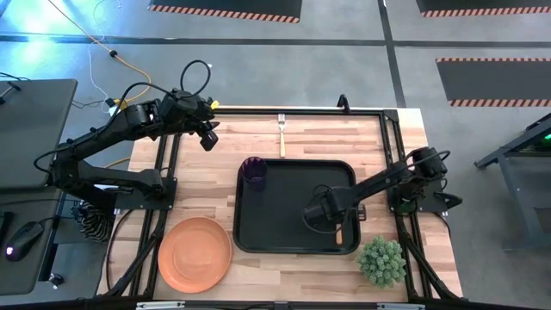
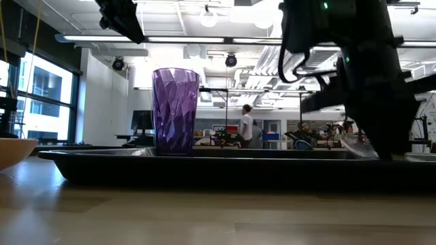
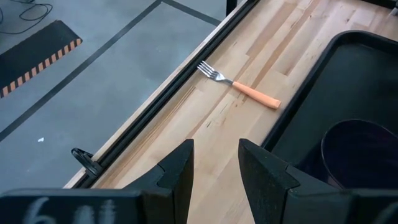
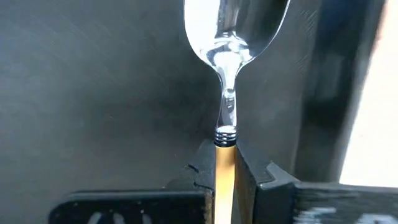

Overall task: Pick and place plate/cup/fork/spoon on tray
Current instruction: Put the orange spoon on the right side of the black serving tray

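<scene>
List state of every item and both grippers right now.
cup: upright, in the tray's far-left corner
spoon: held by its handle over the tray
fork: lying on the table beyond the tray
plate: on the table, left of the tray
tray: flat on the table
right gripper: shut on spoon
left gripper: open, empty, above the table
plant: upright by the tray's near-right corner

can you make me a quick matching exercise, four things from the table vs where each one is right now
Things:
1. cup
2. fork
3. plate
4. spoon

Places:
A. bare wood beyond the tray's far rim
B. gripped by the handle in the right claw, over the tray
C. standing in a corner of the tray
D. on the table outside the tray, at its near left corner

Pairs: 1-C, 2-A, 3-D, 4-B
</scene>
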`<move>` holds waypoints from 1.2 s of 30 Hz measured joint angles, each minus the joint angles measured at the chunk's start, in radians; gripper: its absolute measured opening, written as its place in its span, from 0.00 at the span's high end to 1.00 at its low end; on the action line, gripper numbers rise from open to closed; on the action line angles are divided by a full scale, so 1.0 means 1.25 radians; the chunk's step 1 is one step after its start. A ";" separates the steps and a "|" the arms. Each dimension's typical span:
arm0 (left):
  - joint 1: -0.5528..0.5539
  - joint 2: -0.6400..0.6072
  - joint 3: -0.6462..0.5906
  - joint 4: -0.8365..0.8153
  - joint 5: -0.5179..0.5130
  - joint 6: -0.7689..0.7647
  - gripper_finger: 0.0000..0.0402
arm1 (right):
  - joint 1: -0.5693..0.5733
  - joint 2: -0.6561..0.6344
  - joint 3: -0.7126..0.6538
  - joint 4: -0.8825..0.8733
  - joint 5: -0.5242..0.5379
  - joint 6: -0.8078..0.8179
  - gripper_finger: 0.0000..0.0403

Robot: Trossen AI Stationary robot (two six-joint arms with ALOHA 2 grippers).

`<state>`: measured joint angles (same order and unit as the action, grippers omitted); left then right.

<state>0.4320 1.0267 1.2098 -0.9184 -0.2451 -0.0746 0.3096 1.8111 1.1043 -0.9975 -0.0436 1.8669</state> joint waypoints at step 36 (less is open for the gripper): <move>0.000 0.000 0.000 0.000 0.000 0.015 0.71 | -0.070 -0.041 -0.086 0.039 -0.029 -0.074 0.93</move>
<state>0.4324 1.0267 1.2098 -0.9184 -0.2455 -0.0563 0.2222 1.7603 0.9962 -0.9482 -0.0801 1.7741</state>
